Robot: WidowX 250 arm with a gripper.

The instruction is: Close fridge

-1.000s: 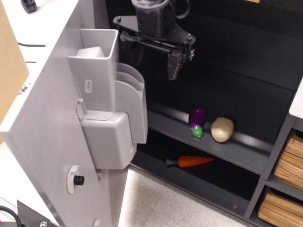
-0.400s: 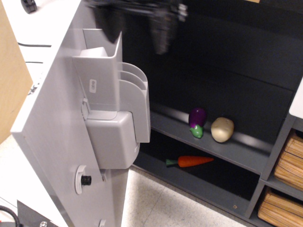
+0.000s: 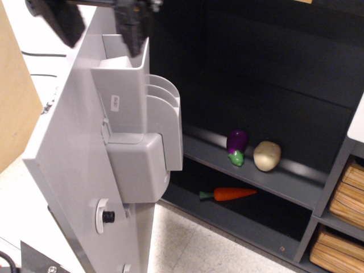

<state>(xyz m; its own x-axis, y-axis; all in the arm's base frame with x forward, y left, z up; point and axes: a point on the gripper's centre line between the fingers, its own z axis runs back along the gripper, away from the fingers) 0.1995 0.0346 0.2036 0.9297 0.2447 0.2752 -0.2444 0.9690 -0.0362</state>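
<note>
The fridge [image 3: 273, 85] is a dark charcoal cabinet standing open. Its light-grey door [image 3: 62, 165] is swung out at the left, and the moulded grey door bins [image 3: 142, 142] face the inside. My gripper [image 3: 98, 25] is at the top left, motion-blurred and partly cut off by the frame. It is open. One finger [image 3: 62, 23] is on the door's outer side and the other finger [image 3: 133, 28] is on the bin side, so they straddle the door's top edge. Whether they touch the door I cannot tell.
A toy eggplant [image 3: 237, 147] and a potato [image 3: 267, 155] lie on the fridge's upper shelf, and a carrot [image 3: 230, 194] on the lower one. A grey shelf unit with wicker baskets [image 3: 347, 199] stands at the right. A wooden panel [image 3: 14, 102] is at the far left.
My gripper has moved up and to the left, from inside the cabinet to over the door's top edge. The door has swung slightly toward the cabinet.
</note>
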